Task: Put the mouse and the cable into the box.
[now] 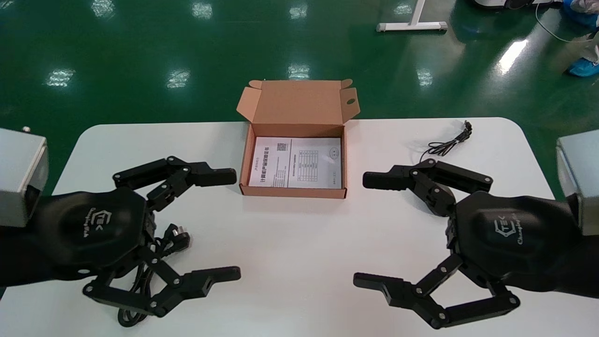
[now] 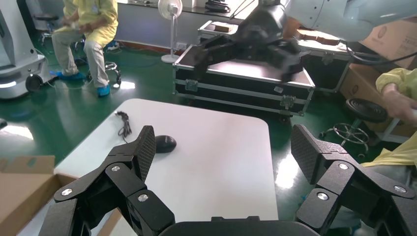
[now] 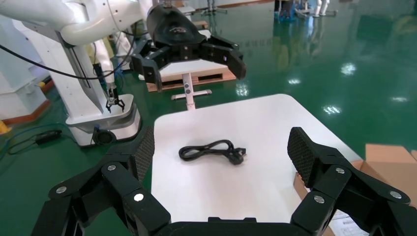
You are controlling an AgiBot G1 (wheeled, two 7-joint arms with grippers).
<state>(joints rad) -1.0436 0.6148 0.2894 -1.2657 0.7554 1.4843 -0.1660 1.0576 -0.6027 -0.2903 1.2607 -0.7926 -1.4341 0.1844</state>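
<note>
A white table [image 1: 290,243] spread under the left pincer [image 1: 236,224] and the right pincer [image 1: 360,230]. A printed sheet [image 1: 299,161] lay ahead, between them. Past the right pincer, off the table, stood a black flight case [image 2: 231,91], a white fan [image 2: 169,7] and a seated person in yellow [image 2: 86,24], all on glossy green floor [image 1: 140,47].

Box [image 1: 299,100] open (paper [image 1: 299,162] inside); mouse [image 2: 165,143], cable [image 3: 212,150] outside.
</note>
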